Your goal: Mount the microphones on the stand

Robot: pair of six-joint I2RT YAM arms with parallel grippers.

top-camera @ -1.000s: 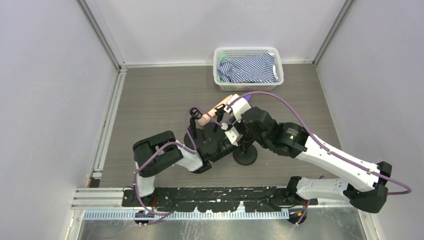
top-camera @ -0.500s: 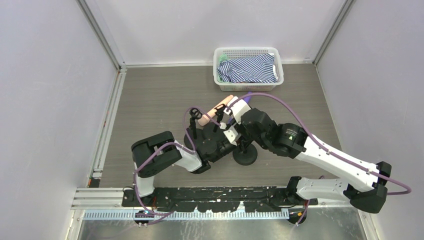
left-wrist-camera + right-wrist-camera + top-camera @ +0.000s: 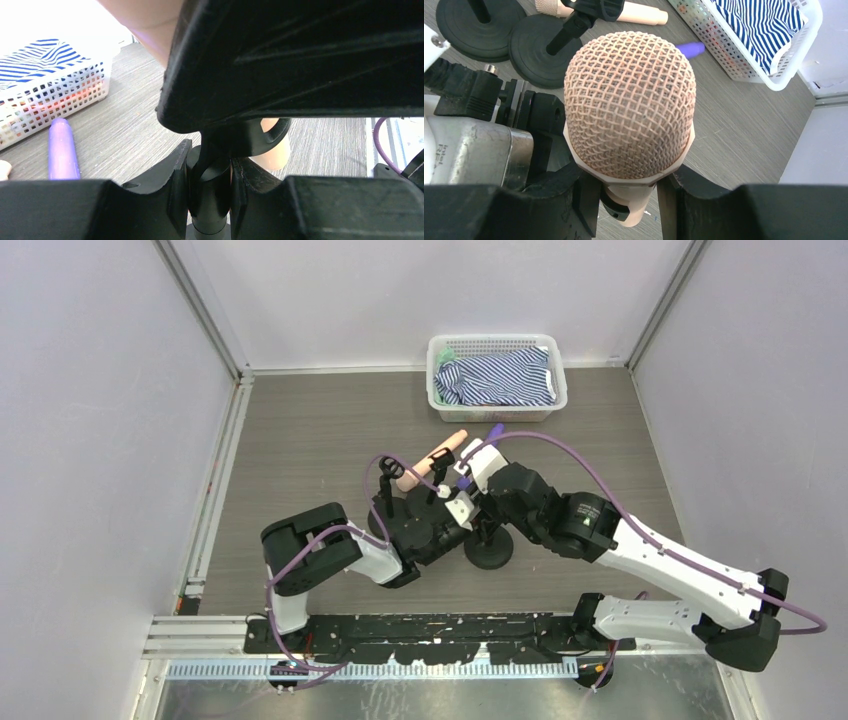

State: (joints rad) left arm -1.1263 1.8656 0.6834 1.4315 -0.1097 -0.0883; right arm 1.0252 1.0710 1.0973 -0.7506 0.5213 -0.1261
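Observation:
My right gripper is shut on the handle of a peach-pink microphone, just under its mesh head; a black clip sits against that handle. My left gripper is shut on the black upright post of a stand. A second peach-pink microphone sits tilted in another stand's clip; the held microphone's handle end shows just past my left fingers. The purple microphone lies on the table near the basket. Both grippers meet above the round stand base.
A white basket with striped cloth stands at the back of the table. Two round black stand bases sit close together left of my right gripper. Walls close in the table on three sides.
My right wrist has shifted slightly toward the near side, and the purple microphone's tip now shows beside it. The left arm has held still.

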